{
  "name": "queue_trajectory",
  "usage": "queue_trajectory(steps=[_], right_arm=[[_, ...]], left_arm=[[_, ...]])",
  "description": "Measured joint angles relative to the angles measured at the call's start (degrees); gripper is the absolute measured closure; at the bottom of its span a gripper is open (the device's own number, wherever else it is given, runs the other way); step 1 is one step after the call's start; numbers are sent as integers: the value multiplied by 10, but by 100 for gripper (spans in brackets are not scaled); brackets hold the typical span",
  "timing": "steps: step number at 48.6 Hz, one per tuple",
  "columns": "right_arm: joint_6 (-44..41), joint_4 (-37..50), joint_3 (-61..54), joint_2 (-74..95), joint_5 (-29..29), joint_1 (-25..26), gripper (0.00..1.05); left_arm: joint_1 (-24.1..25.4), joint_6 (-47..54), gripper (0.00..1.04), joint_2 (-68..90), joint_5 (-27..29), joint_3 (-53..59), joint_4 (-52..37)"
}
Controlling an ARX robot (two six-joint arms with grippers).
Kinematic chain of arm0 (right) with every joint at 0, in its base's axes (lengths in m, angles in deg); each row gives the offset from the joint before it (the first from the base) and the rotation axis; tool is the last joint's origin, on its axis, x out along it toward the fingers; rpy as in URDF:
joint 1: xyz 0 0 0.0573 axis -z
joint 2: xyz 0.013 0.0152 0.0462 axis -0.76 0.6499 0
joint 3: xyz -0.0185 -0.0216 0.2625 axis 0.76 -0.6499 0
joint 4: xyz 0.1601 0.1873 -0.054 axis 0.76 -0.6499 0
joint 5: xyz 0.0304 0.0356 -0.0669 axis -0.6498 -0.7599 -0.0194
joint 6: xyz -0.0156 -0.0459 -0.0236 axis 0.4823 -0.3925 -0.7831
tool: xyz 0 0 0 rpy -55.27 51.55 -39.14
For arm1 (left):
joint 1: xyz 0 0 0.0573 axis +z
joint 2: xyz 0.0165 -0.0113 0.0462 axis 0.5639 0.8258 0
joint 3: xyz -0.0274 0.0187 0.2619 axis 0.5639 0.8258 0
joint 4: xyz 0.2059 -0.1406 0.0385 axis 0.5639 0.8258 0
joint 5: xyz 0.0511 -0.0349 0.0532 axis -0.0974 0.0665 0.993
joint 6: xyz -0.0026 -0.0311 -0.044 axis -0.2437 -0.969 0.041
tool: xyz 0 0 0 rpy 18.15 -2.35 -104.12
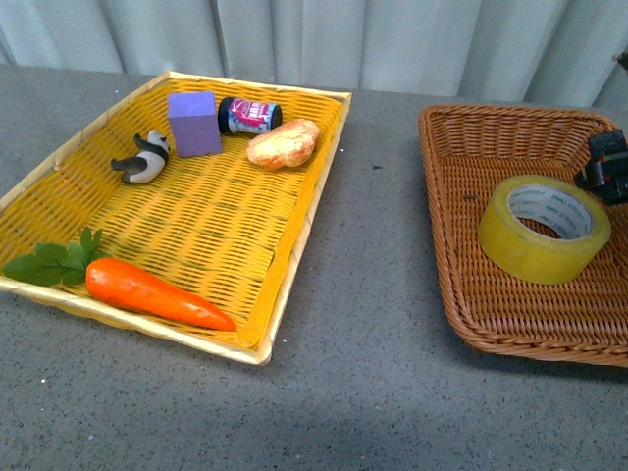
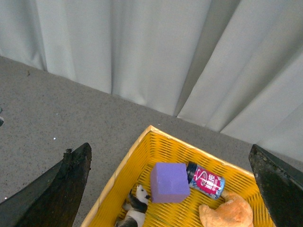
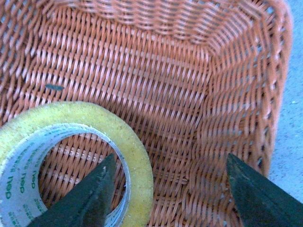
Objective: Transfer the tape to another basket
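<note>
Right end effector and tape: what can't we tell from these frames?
- Front view: right end effector is cut off by the frame edge, so its jaws are unseen.
- Right wrist view: tape is cropped by the frame edge, and whether a finger touches it is unclear.
- Front view: the right side of the basket is out of frame.

Translucent yellow tape (image 1: pixel 530 253), pale-cored, rests inside the brown wicker basket (image 1: pixel 491 147); hole upward.

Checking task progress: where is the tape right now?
Front view, right side: the tape sits inside the brown wicker basket, with the right gripper close at its far-right rim. The yellow tray is well to its left.
</note>
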State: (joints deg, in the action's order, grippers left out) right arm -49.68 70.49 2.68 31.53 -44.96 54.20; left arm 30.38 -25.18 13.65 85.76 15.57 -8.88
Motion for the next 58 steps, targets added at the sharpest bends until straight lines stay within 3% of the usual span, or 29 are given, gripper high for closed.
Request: queue_trajectory(steps=[1,3,4,12,14,17,24,26,43,48,58], right_arm=[[0,2,0,-4,0,0,31],[1,5,0,-12,0,0,22],[17,60,-16,-9,7,-1,23],[128,557,-212,-5,30,-10,52],[141,633,-249,-29,31,-13,61],[151,680,-292,-84,37,-14,76],[157,684,-368,-154,47,-24,100],[156,683,-384,-166,59,-33,104],[160,623,-512,-349,65,-47,104],[160,537,-529,-447,65,-47,104],[161,466,-564,-560,65,-47,104]], left_arm=[[1,2,7,-2,-5,2,-5],[9,29,15,-12,-66,32,-78],[12,49,20,-21,-97,57,-126],[29,113,51,-85,-158,199,-253],[34,119,60,-104,-159,234,-266],[37,123,74,-135,-159,283,-284],[38,126,99,-186,-160,359,-306],[39,127,101,-196,-160,373,-309],[39,129,101,-332,-161,507,-307],[39,129,101,-375,-161,535,-290],[39,129,101,-462,-161,573,-240]])
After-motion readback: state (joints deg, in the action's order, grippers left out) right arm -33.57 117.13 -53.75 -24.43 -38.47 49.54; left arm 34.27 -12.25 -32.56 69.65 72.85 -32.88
